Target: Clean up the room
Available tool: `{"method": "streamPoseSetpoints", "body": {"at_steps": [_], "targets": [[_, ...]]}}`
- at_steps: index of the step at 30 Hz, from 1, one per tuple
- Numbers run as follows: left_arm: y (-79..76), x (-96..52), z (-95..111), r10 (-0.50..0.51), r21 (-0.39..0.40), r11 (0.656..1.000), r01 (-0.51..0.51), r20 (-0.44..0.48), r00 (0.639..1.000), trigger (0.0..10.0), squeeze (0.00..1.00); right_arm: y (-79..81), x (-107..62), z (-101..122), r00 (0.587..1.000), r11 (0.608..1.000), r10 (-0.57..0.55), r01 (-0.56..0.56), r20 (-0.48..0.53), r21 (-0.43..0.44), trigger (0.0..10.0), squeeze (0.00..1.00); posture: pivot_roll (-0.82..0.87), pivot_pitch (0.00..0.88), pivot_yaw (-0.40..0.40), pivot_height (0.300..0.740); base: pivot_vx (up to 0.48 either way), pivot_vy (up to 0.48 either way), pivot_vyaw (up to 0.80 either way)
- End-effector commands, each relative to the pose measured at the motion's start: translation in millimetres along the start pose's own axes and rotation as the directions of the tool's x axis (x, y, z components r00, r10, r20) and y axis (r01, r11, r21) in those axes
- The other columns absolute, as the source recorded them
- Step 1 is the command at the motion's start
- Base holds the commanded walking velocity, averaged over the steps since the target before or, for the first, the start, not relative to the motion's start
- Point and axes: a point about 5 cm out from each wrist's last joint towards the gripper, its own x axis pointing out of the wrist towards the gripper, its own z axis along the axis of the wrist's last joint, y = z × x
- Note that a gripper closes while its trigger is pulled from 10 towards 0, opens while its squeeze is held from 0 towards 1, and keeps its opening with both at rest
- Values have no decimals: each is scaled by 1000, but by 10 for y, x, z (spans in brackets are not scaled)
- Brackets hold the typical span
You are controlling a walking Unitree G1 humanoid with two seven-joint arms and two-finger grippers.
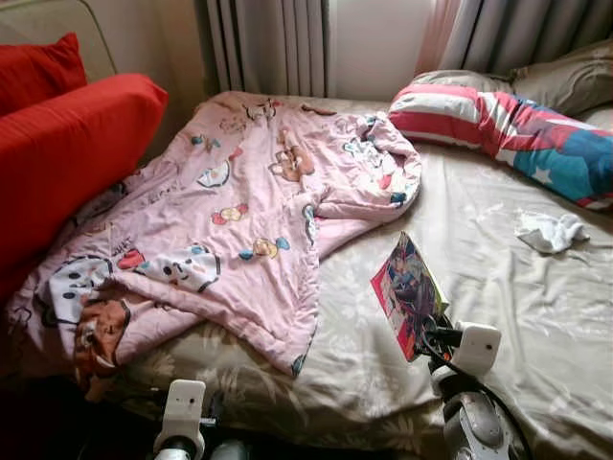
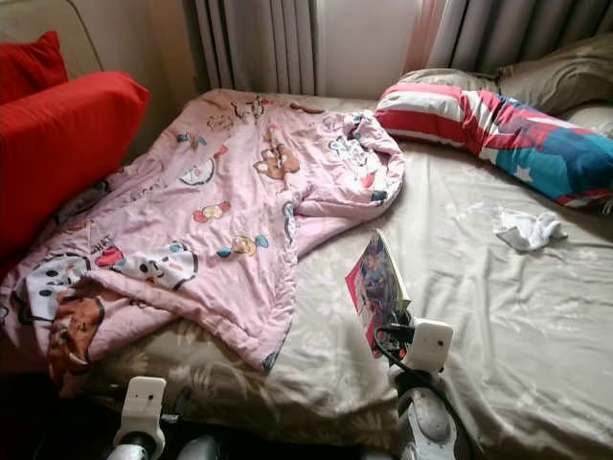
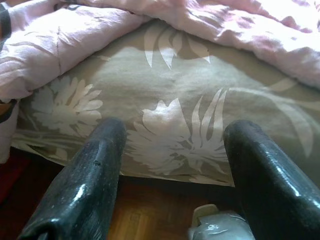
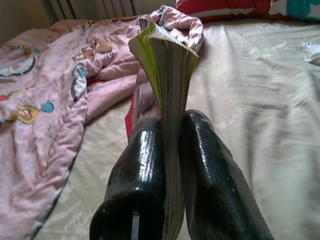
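While left pincer (image 3: 170, 175) gapes wide, right pincer (image 4: 172, 145) clamped on comic book (image 1: 407, 292) — above bed (image 1: 536, 316).

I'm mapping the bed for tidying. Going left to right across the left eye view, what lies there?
red cushions → pink blanket → book held by the right gripper → white cloth
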Motion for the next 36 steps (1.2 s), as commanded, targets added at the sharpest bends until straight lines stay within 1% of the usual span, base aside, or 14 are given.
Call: {"method": "streamPoseSetpoints", "body": {"at_steps": [1,5,11,19,22,27,31,32,36], "targets": [[25,3,-5,6,-23,1000,-6,-1,1000,10000,0,1,52,147,998,1000,2,-2,67,2,10000,0,21,51,9,676,0,0,0],[56,8,-27,10,-30,1000,-10,-17,1000,10000,0,-5,41,133,998,1000,-4,3,66,6,10000,0,18,36,11,701,0,0,0],[48,5,-73,3,-29,1000,-5,-45,999,10000,0,-9,62,149,997,1000,-5,5,71,9,10000,0,13,8,9,740,0,0,0],[27,17,-82,-5,-32,999,3,-56,998,10000,0,5,83,165,997,1000,3,-4,78,10,10000,0,11,0,4,740,0,0,0],[23,16,-93,-10,-33,999,8,-61,998,10000,0,7,86,115,999,1000,-10,10,40,1,10000,0,10,0,4,740,0,0,0],[26,12,-101,-11,-33,999,9,-64,998,10000,0,16,76,102,999,1000,-14,13,42,11,10000,0,12,0,5,740,0,0,0],[30,15,-98,-15,-28,1000,13,-64,998,10000,0,27,86,87,1000,1000,-15,15,23,3,10000,0,10,0,7,740,0,0,0],[32,20,-91,-15,-27,1000,13,-62,998,10000,0,18,97,84,1000,1000,-23,23,13,-7,10000,0,10,0,8,740,0,0,-587],[42,41,-66,-13,-20,1000,12,-57,998,10000,0,13,102,88,1000,1000,-28,28,13,-2,10000,0,12,0,11,740,0,0,-723]]}}
